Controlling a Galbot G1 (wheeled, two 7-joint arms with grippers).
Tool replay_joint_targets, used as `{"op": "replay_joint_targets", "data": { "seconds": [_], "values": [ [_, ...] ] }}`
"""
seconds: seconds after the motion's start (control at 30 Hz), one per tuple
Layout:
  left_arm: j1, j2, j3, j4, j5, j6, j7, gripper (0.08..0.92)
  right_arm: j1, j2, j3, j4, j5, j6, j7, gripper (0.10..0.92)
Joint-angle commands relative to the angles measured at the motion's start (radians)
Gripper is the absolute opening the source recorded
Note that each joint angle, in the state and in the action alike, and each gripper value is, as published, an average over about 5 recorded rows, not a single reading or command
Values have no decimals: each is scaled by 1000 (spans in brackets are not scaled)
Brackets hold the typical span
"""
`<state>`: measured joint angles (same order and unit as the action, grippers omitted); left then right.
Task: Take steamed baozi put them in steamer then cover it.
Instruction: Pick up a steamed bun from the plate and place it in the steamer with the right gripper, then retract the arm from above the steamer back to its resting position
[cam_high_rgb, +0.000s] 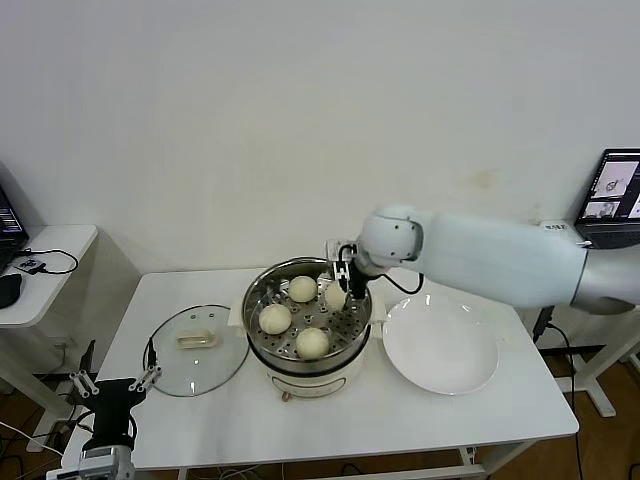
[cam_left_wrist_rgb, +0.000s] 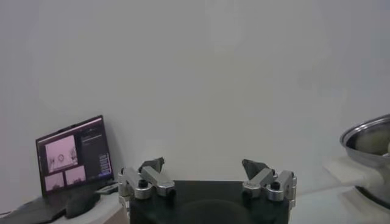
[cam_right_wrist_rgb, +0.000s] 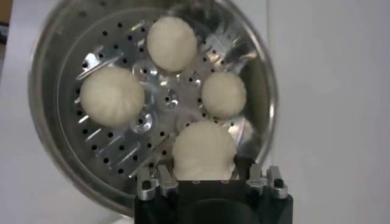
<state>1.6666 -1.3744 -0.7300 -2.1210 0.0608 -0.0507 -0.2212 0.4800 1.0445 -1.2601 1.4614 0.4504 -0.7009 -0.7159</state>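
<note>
**Four buns in the steamer, cover on the bench**

Three of the four buns sit on the perforated tray inside the steamer (cam_high_rgb: 305, 325). In the head view one bun (cam_high_rgb: 303, 288) lies at the far side, one (cam_high_rgb: 275, 318) toward the robot's left, one (cam_high_rgb: 312, 342) at the near side, and the fourth bun (cam_high_rgb: 335, 296) is held toward the robot's right. All four are apart from one another around the tray's centre.

The right gripper (cam_high_rgb: 347, 285) is lowered into the steamer at its right side. Its fingers stand narrow, one on each side of the fourth bun (cam_right_wrist_rgb: 203, 152), closed on it; the bun is held just above the tray. The right arm reaches in across the white plate (cam_high_rgb: 440, 345), which lies on the bench (cam_high_rgb: 400, 425) just beside the steamer on the robot's right.

The cover (cam_high_rgb: 197, 348) lies flat on the bench just beside the steamer on the robot's left, handle up.

The left gripper (cam_high_rgb: 110, 385) is parked high above the bench's near left corner, well apart from the cover, its fingers (cam_left_wrist_rgb: 149, 176) spread wide and holding nothing. A laptop (cam_left_wrist_rgb: 73, 161) stands on a side table beyond it.
</note>
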Motion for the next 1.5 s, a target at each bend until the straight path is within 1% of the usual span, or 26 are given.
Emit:
{"op": "replay_joint_targets", "data": {
  "seconds": [0.03,0.43,0.53,0.63,0.73,0.93,1.0,1.03,1.1,1.17,1.27,1.37,1.43,1.5],
  "values": [
    [-1,0,1,3,1,1,1,823,-90,31,17,-39,-36,-25,31,636],
    [-2,-1,1,5,1,0,0,823,-94,31,43,-39,-27,-26,48,632],
    [-1,-2,1,5,1,0,0,823,-81,16,48,-25,-28,-26,37,671],
    [-2,-3,2,5,1,0,0,823,-59,-7,68,-5,-23,-26,28,752],
    [-3,-3,2,4,1,1,0,823,-28,-44,93,22,-8,-26,20,807],
    [-7,-3,5,7,1,1,1,823,-4,-166,179,137,36,-25,25,822],
    [-7,-3,6,10,1,1,0,823,-28,-225,226,194,69,-22,61,823],
    [-8,-3,7,12,1,1,0,823,-50,-258,253,223,96,-17,102,823],
    [-11,-2,8,16,1,1,-1,823,-127,-337,323,286,159,9,223,823],
    [-14,-2,10,21,1,1,-1,823,-258,-430,417,355,209,64,385,823],
    [-17,-1,13,32,3,0,-3,823,-550,-550,618,434,194,203,566,823],
    [-20,-1,20,41,9,-1,-3,823,-944,-600,946,474,98,346,626,823],
    [-23,-1,26,47,15,-1,-4,823,-1221,-585,1189,485,19,431,636,823],
    [-29,-2,30,55,26,-1,-6,823,-1449,-525,1411,485,-55,521,634,823]
  ]
}}
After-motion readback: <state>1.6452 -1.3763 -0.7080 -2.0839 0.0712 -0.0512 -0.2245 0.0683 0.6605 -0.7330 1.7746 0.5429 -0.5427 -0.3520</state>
